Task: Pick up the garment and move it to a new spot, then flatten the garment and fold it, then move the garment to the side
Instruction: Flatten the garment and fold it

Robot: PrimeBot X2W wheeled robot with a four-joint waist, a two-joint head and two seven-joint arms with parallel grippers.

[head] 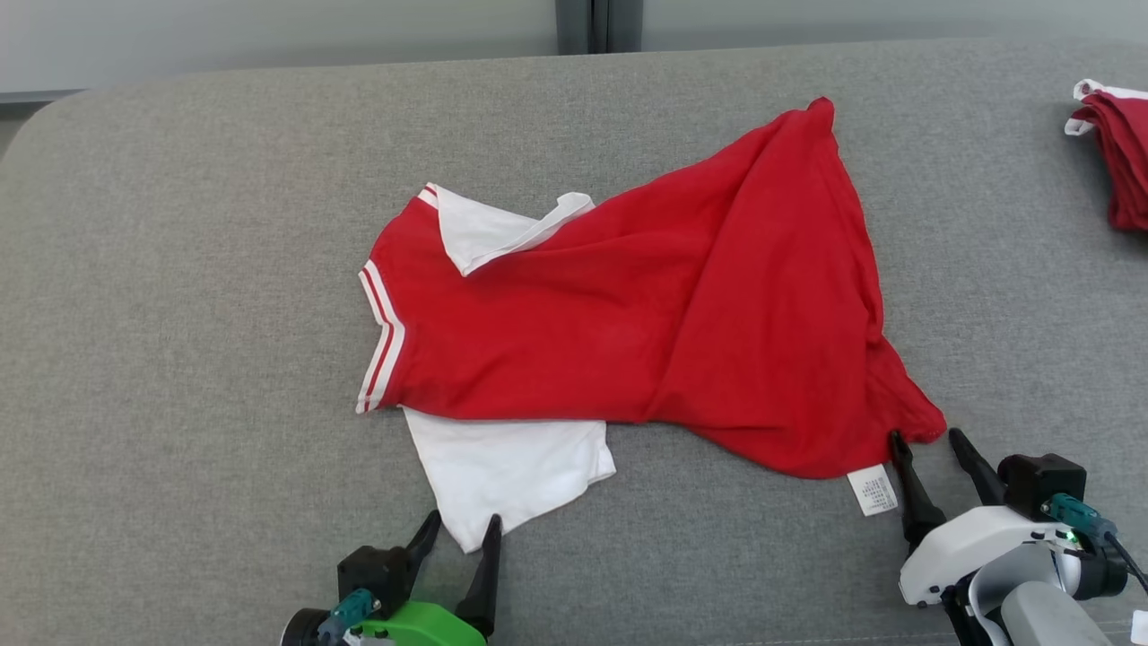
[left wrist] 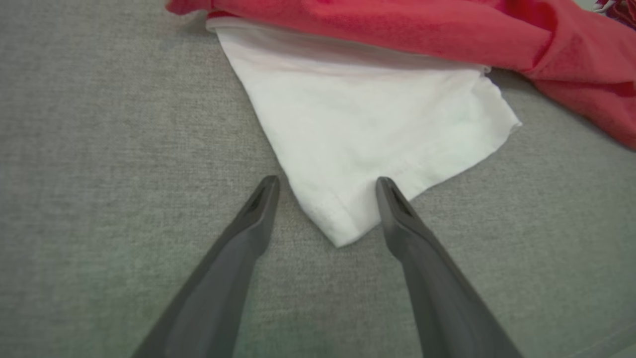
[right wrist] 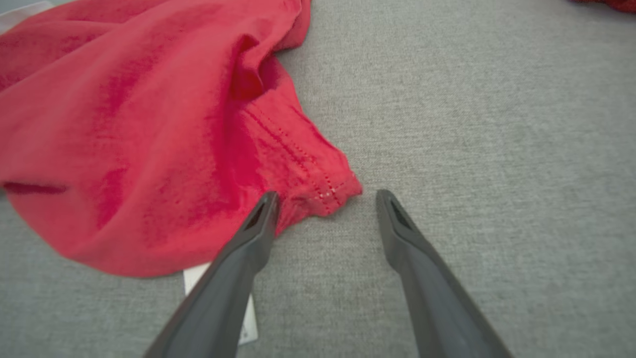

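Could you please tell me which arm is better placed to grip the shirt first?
Probably left: the open left tool straddles the white corner. The right tool has the red hem corner off toward one finger.

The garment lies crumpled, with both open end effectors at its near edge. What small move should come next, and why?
Probably close both at once: the left end effector straddles the white corner and the right end effector straddles the red hem corner, neither gripping yet, so the garment could then be lifted.
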